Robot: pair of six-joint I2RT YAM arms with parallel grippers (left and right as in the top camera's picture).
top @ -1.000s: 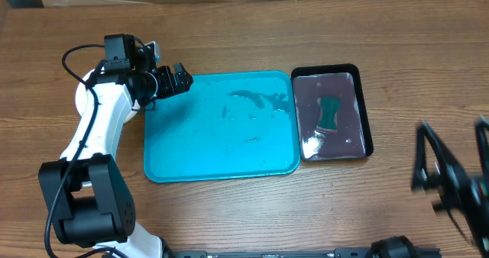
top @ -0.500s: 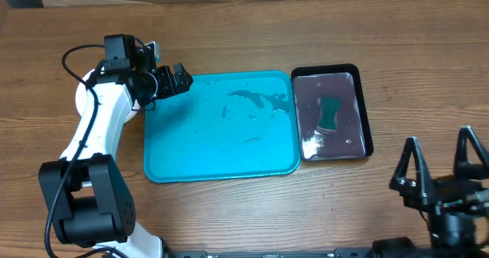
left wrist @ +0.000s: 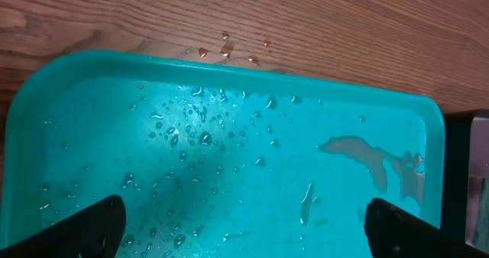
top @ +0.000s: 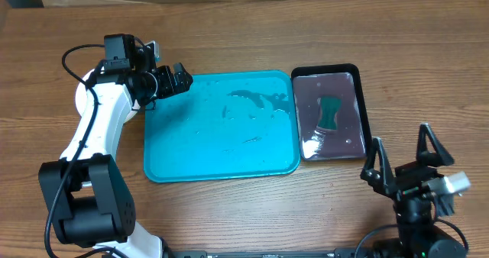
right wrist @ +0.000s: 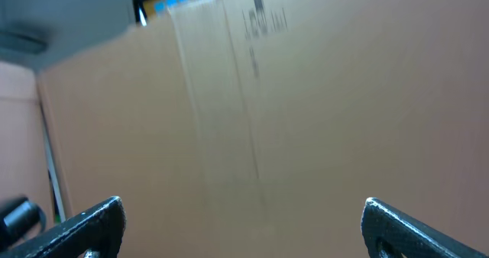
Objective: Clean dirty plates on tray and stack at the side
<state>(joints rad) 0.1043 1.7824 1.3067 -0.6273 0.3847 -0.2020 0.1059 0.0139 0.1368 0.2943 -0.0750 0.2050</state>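
Spreading across the overhead view is a wooden desk [top: 229,212]. At its centre lies the tray [top: 183,151], turquoise plastic; a white plate shows partly under the left arm. Just beside it, toward the right edge, sits a smaller black tray [top: 365,113] holding a green sponge [top: 330,113]. The left gripper [top: 172,79] hovers at the tray's far left corner, fingers parted and empty. The right gripper [top: 400,153], by the desk's near right corner, is likewise spread wide, grasping nothing. Dark teal smears [left wrist: 355,147] and water droplets [left wrist: 200,136] mark the tray floor. It looks light, stiff and slick; its raised rim seems the surest hold.
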